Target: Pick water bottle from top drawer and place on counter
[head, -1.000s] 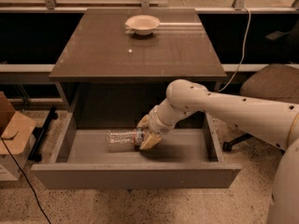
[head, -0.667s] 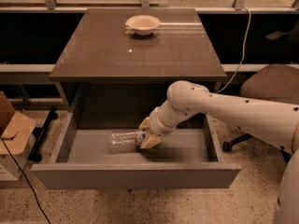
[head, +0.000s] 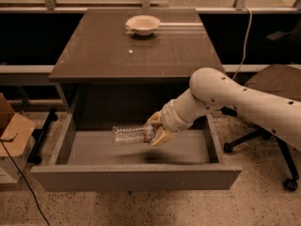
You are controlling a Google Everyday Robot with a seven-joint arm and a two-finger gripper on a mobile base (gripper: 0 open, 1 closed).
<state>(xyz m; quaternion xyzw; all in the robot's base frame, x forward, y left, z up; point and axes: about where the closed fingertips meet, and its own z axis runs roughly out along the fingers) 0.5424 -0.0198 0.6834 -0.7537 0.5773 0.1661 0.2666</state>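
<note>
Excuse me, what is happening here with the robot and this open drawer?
The robot's arm reaches into the open top drawer. Its gripper is shut on the water bottle and holds it sideways. A shadow under the bottle suggests it is off the drawer floor. It is not yet on the counter, where a pale bowl stands near the back.

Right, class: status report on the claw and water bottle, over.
Claw in open top drawer, shut on water bottle. Bottle horizontal. Counter: bowl at back.
</note>
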